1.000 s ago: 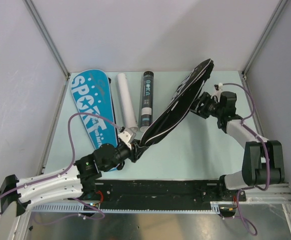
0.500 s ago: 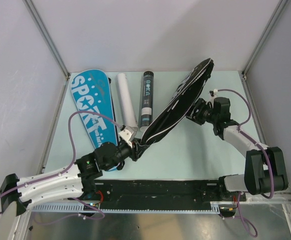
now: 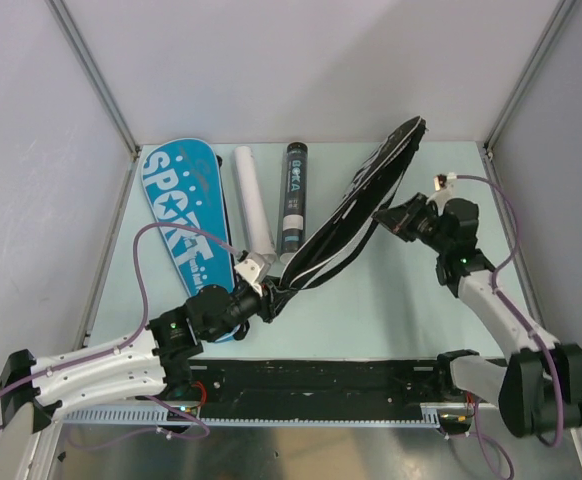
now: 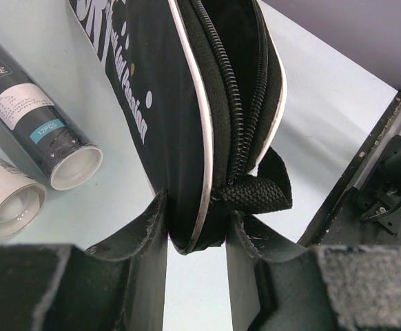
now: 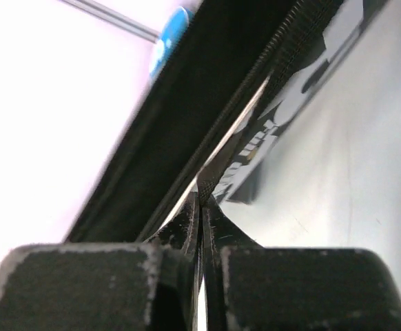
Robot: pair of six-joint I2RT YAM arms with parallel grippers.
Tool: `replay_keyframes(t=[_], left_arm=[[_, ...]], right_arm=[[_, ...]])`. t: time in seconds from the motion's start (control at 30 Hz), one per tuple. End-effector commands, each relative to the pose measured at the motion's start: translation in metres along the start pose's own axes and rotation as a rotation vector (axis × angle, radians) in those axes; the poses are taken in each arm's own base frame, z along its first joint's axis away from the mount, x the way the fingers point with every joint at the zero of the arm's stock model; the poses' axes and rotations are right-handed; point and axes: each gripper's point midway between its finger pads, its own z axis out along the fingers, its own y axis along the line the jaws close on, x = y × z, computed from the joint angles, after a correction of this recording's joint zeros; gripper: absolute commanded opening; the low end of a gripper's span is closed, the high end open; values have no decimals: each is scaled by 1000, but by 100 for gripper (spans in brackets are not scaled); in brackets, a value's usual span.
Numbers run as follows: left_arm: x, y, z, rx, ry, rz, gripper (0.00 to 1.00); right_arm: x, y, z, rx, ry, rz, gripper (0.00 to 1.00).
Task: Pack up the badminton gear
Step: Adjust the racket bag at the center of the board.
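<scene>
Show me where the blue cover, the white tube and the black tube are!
blue cover (image 3: 176, 215), top view, middle of its printed face
white tube (image 3: 252, 205), top view, middle of its length
black tube (image 3: 294, 185), top view, dark upper half

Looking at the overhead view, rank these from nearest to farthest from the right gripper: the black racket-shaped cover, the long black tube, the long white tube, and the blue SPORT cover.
From the right gripper:
1. black racket-shaped cover, at its fingertips.
2. long black tube, left of that cover.
3. long white tube, next one further left.
4. blue SPORT cover, far left.
</scene>
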Motion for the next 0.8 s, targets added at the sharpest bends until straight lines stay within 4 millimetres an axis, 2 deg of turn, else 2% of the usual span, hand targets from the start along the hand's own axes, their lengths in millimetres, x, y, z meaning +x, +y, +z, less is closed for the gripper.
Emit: replay_keyframes(t=[0.0,0.13,0.33,0.53,0.77], left_arm=[[-25,1,-1,-15,-81,-9,0],[-19,0,-1,2,-59,25,0],[-10,-1,4,7,-14,63,0],[-8,-7,10,37,13,95,0],[4,-14,13,86,56,114,0]], right_arm=[[-37,56,-25,-133,-166,-46,0],[-63,90,-38,-204,-264,-83,0],[-89,139,-28,-337,-267,-100,0],[-108,144,-7,-309,-292,-129,0],[-108,146,45,-332,-240,-139,0]])
